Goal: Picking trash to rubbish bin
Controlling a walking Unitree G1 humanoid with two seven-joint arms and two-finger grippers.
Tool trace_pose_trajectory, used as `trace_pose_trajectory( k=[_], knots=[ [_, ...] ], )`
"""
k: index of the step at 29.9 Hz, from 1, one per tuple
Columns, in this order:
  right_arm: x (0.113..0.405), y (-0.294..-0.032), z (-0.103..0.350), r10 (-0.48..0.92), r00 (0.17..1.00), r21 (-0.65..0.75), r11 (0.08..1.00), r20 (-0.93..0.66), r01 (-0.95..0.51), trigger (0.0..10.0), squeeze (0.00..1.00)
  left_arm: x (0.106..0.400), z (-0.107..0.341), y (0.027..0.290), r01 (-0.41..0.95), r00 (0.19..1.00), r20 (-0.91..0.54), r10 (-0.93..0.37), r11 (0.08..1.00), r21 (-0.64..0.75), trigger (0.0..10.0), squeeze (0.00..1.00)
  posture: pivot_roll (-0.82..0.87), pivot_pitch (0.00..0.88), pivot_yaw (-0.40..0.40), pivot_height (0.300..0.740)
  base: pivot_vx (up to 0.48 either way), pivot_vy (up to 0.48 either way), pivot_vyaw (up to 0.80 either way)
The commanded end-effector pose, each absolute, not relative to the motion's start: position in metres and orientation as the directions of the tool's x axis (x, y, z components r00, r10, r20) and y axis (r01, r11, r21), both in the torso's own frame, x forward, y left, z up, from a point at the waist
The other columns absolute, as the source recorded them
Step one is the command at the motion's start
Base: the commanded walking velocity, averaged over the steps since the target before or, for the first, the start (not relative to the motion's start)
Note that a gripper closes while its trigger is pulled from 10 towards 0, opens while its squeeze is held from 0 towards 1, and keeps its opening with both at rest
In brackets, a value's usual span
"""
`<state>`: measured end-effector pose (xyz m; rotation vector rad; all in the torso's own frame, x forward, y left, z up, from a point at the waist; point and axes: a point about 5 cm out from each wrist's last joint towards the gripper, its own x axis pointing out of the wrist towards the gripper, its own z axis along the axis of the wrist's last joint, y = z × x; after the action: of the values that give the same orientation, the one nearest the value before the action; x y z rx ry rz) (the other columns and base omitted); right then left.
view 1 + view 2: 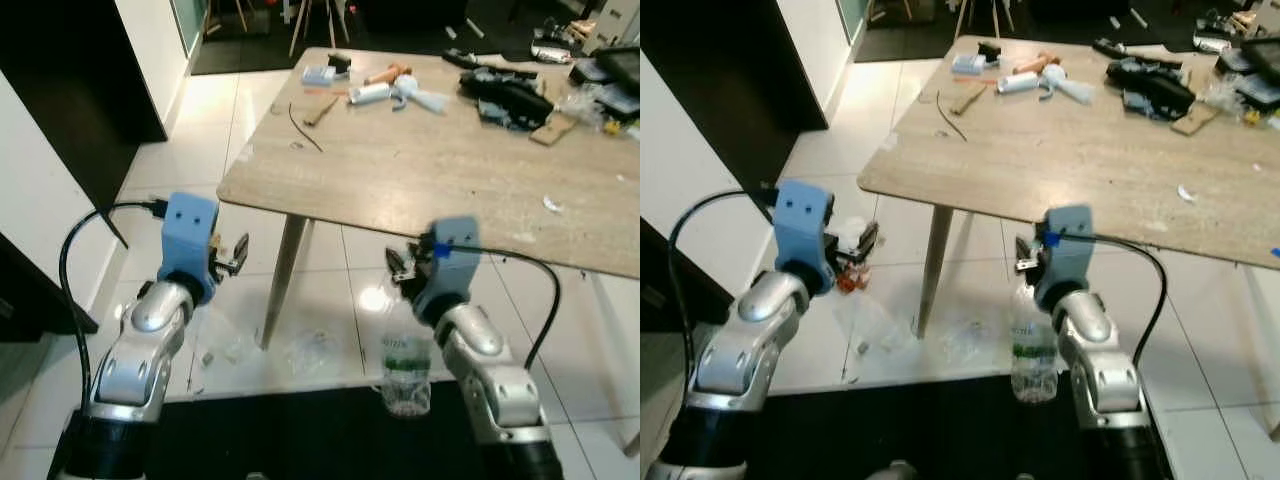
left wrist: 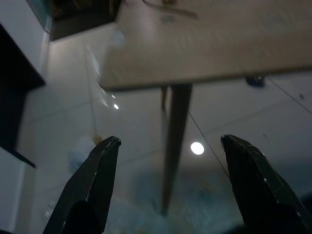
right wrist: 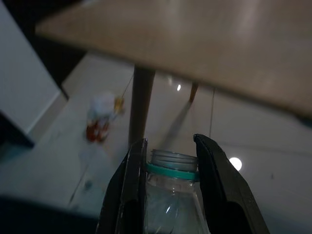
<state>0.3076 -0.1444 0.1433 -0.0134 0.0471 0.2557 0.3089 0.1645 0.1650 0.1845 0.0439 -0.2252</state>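
Note:
My right gripper point(image 1: 401, 264) is shut on the neck of a clear plastic bottle point(image 1: 405, 368) with a green label, which hangs upright below it above the floor. In the right wrist view both fingers point(image 3: 132, 175) press on the bottle's capless neck. My left gripper point(image 1: 233, 256) is open and holds nothing; it hovers in front of the table's near corner. On the tiles lie a crumpled red and white wrapper point(image 1: 849, 264) and clear plastic film point(image 1: 312, 350).
A wooden table point(image 1: 420, 170) stands ahead, littered with tools and small items at its far side. Its slanted leg point(image 1: 280, 290) is between my arms. A black mat point(image 1: 300, 430) lies at my feet, and a dark cabinet point(image 1: 60, 70) is at the left.

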Motion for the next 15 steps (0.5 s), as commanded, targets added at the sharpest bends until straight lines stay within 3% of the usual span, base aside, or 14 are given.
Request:
trace_pose_trajectory(
  k=[1,6,8,11,15],
  knots=[
    [0.303,-0.145,0.125,0.247,0.963,-0.018,0.968,-0.105,-0.25,10.0,0.0,0.306,0.155,0.171,0.227,0.973,-0.099,-0.21,0.945,0.233,10.0,0.0,0.01,0.147,0.054,0.74,0.0,0.0,0.0],
    [0.297,-0.154,0.105,0.171,0.973,-0.032,0.984,-0.158,-0.178,10.0,0.0,0.305,0.141,0.183,0.138,0.986,-0.119,-0.116,0.971,0.194,10.0,0.0,0.01,0.144,0.056,0.74,0.0,0.0,0.0],
    [0.293,-0.161,0.103,0.093,0.989,-0.009,0.996,-0.118,-0.094,10.0,0.0,0.307,0.138,0.192,0.021,0.996,-0.091,-0.011,0.995,0.101,10.0,0.0,0.0,0.144,0.057,0.74,0.0,0.0,0.0],
    [0.292,-0.158,0.109,0.102,0.991,-0.017,0.994,-0.086,-0.104,10.0,0.0,0.308,0.141,0.191,0.019,0.998,-0.068,-0.013,0.996,0.084,10.0,0.0,-0.01,0.139,0.057,0.74,0.0,0.0,0.0],
    [0.292,-0.153,0.111,0.115,0.991,-0.007,0.993,-0.063,-0.116,10.0,0.0,0.31,0.146,0.183,0.058,0.998,-0.04,-0.053,0.991,0.118,10.0,0.0,-0.01,0.133,0.051,0.74,0.0,0.0,-0.72]
  ],
)
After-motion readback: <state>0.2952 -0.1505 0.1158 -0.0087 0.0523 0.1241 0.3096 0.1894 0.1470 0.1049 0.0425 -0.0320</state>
